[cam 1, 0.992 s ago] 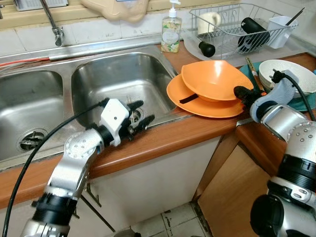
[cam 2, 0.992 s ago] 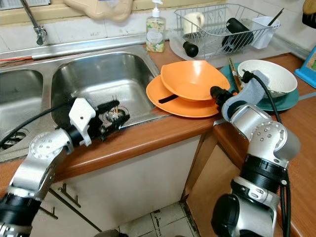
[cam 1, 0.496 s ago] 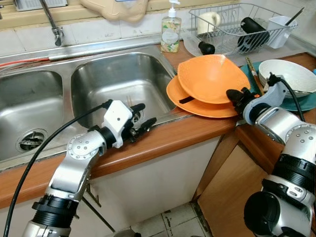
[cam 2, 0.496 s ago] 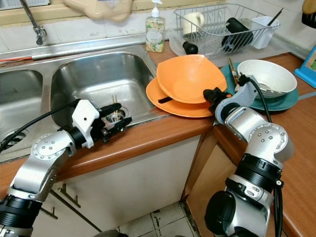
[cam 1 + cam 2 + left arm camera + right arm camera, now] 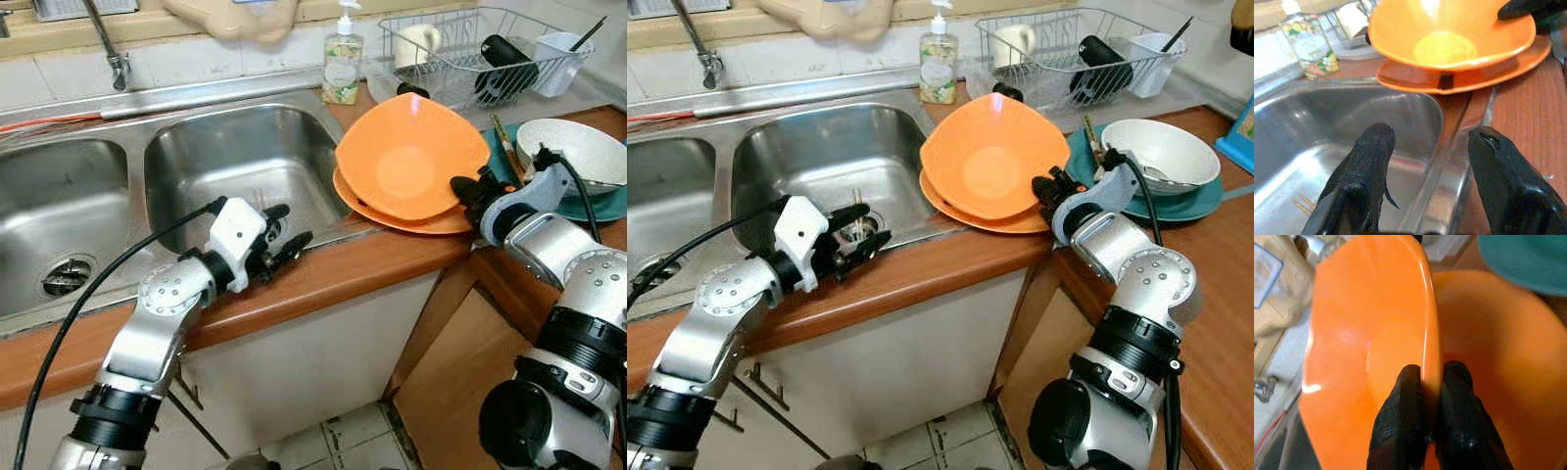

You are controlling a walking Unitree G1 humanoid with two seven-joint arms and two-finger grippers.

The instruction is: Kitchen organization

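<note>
An orange bowl is tipped up over an orange plate on the wooden counter, right of the sink. My right gripper is shut on the bowl's near rim; in the right wrist view its fingers pinch that rim with the plate behind. My left gripper hovers open over the right sink basin's front edge, holding nothing. In the left wrist view the bowl and plate lie beyond its spread fingers.
A white bowl sits on a teal plate at the right. A wire dish rack with a mug and a black bottle stands behind. A soap bottle and tap line the back. The left basin has a drain.
My right gripper has tilted the orange bowl up from lying flat on the plate to a moderate slant, leaning towards the sink. My left gripper has barely moved.
</note>
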